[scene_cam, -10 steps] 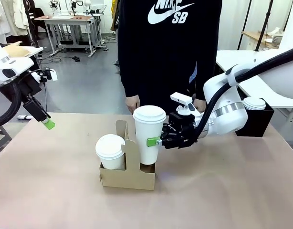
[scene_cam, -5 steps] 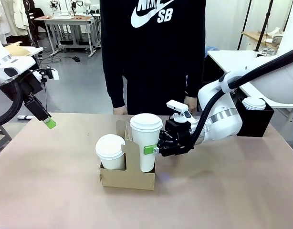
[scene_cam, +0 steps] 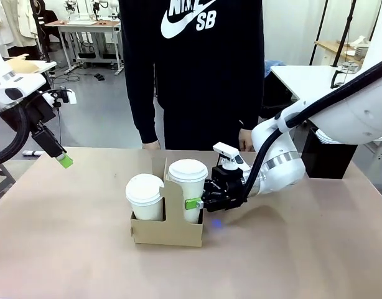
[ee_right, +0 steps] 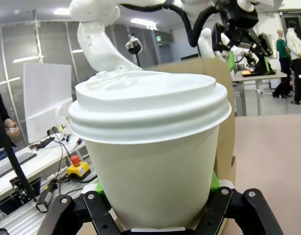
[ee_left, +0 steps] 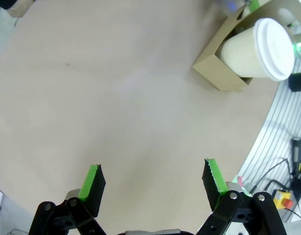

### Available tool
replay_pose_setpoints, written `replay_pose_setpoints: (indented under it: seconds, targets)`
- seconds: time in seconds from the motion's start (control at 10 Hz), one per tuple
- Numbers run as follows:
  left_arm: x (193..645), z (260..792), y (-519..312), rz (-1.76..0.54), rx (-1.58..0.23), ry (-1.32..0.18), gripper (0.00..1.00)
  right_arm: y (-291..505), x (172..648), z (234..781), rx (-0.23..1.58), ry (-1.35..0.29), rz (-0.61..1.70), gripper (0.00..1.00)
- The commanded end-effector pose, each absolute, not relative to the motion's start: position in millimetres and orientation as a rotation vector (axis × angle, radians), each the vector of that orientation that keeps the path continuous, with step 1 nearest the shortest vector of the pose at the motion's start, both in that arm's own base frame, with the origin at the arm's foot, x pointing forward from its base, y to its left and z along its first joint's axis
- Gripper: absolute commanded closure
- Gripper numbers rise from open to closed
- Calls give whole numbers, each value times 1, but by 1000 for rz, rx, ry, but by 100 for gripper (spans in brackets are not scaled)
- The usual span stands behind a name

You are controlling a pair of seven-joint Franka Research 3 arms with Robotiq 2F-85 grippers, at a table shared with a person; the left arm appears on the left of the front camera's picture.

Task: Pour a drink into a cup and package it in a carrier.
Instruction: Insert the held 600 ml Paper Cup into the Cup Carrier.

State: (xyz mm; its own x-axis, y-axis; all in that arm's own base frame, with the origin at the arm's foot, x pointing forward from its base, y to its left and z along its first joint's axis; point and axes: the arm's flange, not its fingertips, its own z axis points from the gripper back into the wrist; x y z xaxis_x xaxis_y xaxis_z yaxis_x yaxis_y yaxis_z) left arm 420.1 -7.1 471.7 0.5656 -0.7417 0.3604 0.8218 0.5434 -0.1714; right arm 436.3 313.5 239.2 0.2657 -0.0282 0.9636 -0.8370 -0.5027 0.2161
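Right tool clamped on the lidded cup, pads on both sides of its lower wall. Cup upright between the fingers, sunk in the carrier hole nearest the tool, handle tab just beyond it. Second lidded cup in the far hole, past the tab. Left tool jaws wide apart, holding nothing, over bare surface, carrier well ahead of its fingertips.

The carrier sits mid-table with one cup in its right hole, a second cup in its left, the person behind.
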Motion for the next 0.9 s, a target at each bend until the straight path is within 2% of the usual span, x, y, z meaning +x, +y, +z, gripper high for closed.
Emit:
replay_pose_setpoints:
  seconds: [0.0, 0.4, 0.5, 0.8]
  targets:
    - [419, 473, -8, -924, -351, -265, 0, 313, 441, 230, 1749, -787, 1384, 20]
    - [419, 473, -8, -924, -351, -265, 0, 310, 440, 217, 1734, -738, 1513, 20]
    - [419, 473, -8, -924, -351, -265, 0, 309, 440, 217, 1737, -753, 1514, 0]
    - [419, 473, -8, -924, -351, -265, 0, 306, 438, 227, 1669, -755, 1557, 0]
